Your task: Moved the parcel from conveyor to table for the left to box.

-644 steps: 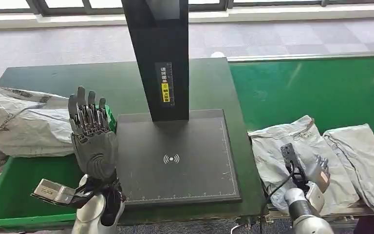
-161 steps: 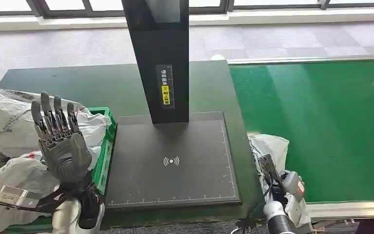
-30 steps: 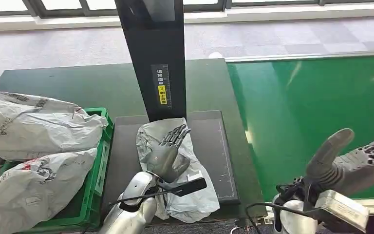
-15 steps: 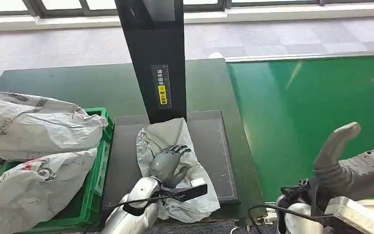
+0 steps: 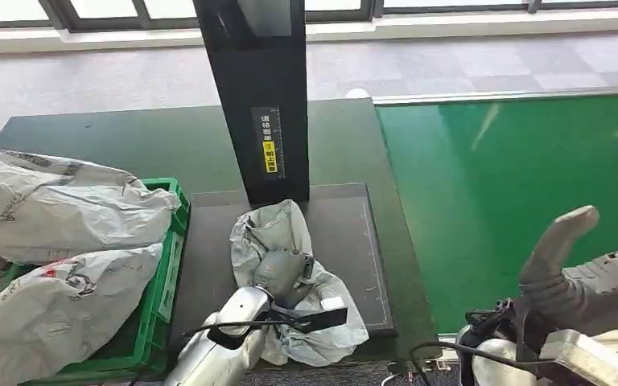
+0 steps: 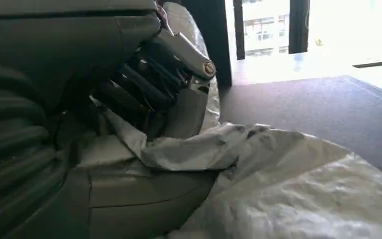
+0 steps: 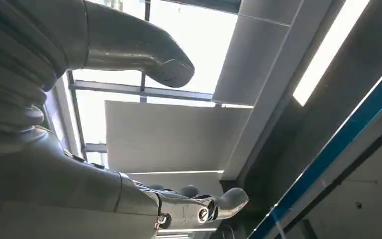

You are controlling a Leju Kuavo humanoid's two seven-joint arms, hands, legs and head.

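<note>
At the left edge of the table, grey bags fill a green box and spill over it. Next to the box lies a dark mat with a tall black post at its back edge. The parcel sits crumpled on the mat near its front edge. The left hand grips the parcel, fingers curled into it. On the right is the green conveyor. The right hand is up over its front edge, fingers wide, holding nothing.

Dark green table, black scanner base, green crate
</note>
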